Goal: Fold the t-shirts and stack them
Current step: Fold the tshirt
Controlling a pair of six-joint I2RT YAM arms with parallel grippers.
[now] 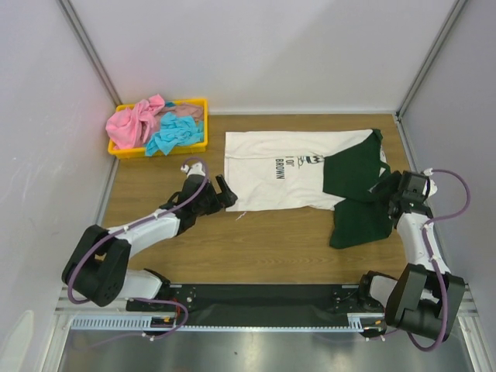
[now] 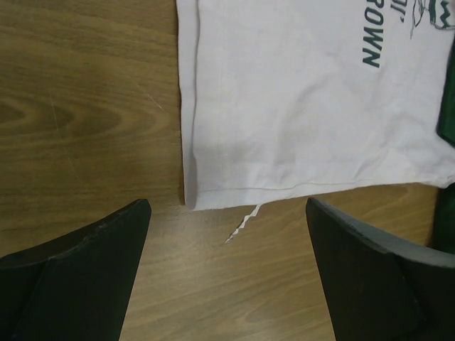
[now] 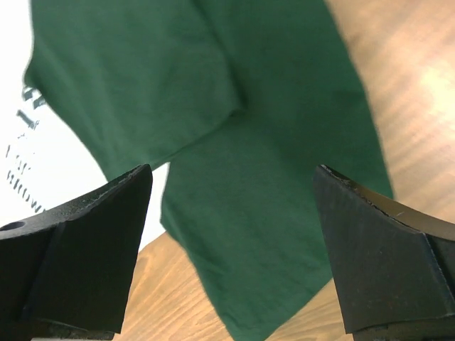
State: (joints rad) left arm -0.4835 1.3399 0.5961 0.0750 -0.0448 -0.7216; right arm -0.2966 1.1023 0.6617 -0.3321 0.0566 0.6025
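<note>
Risk: we see left fingers (image 2: 78,270) and right fingers (image 3: 78,249) wide, empty; shallow pinch on sleeve (image 3: 270,213) could drag shirt (image 1: 256,178), skewing fold.

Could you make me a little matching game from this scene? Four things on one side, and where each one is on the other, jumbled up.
Things
1. white t-shirt
2. pink shirt
3. turquoise shirt
4. right gripper

Places
A. bunched in the left end of the yellow tray
B. open above a dark green sleeve
C. laid out on the table
D. crumpled in the tray, right of the pink one

Pairs: 1-C, 2-A, 3-D, 4-B
</note>
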